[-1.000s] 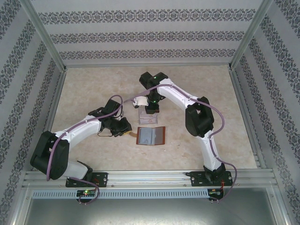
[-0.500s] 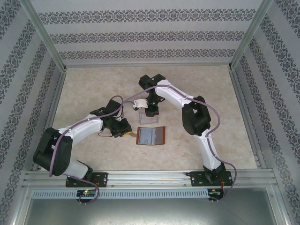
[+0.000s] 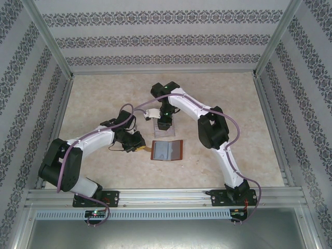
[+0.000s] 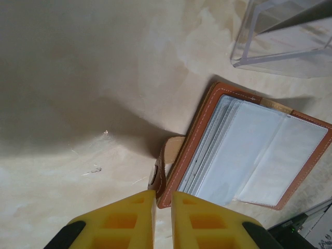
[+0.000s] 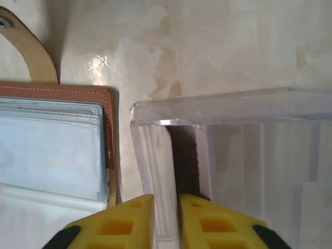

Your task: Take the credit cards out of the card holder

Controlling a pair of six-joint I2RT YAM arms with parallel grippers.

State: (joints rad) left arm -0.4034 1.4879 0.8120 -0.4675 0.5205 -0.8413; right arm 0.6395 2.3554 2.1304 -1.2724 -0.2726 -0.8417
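Card holder of reddish-brown leather (image 3: 167, 150) lies open and flat on the beige table (image 3: 104, 98), grey-blue pockets up, just beside the clear plastic tray (image 5: 218, 106). The left gripper (image 4: 163, 199) sits at its strap corner, jaws nearly together; I cannot tell whether they pinch it. The right gripper (image 5: 167, 199) hangs over the tray's corner, jaws a slit apart, and its grip is unclear too.
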